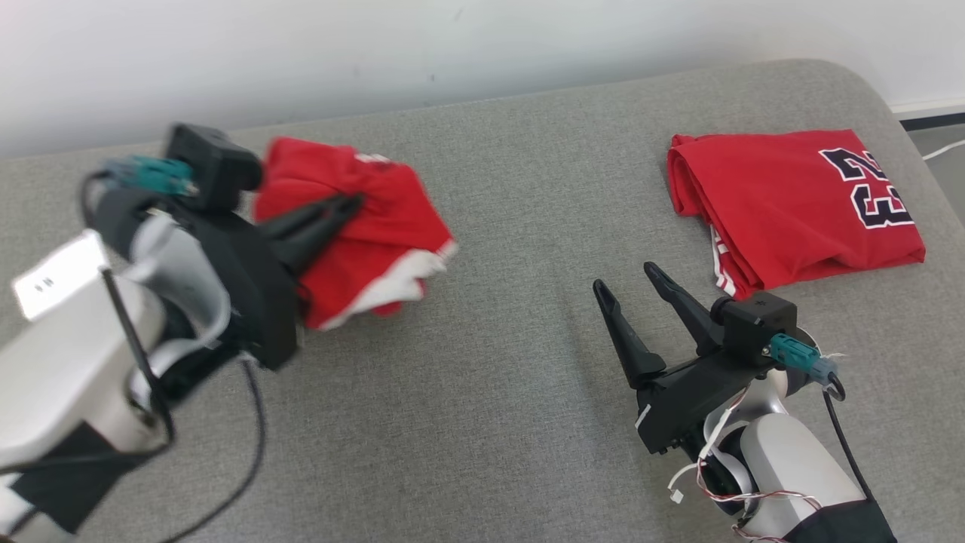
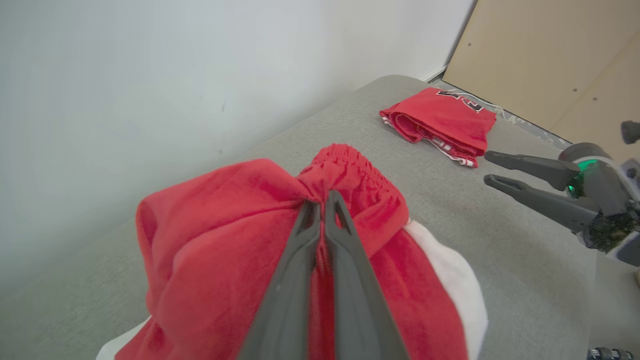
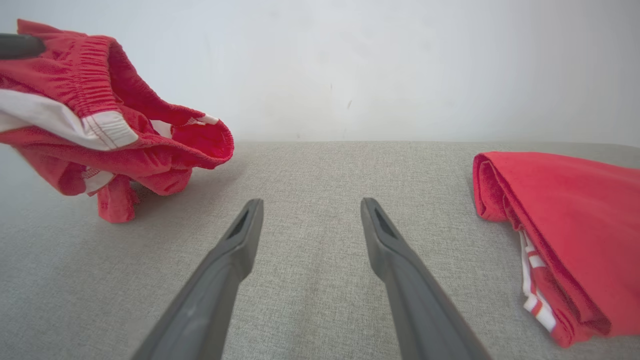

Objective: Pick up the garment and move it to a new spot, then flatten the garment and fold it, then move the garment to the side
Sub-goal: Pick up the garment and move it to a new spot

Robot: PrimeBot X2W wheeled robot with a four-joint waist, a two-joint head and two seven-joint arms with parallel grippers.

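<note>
Holding the shorts (image 1: 384, 226) bunched at the left of the cushion (image 1: 482, 377), our left claw (image 1: 348, 204) is clamped on them; our right claw (image 1: 624, 275) spreads wide, empty. We judge pickup done; placing, flattening, folding, setting aside remain.

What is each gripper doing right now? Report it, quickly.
Left gripper: shut on the bunched red shorts.
Right gripper: open, holding nothing.
</note>
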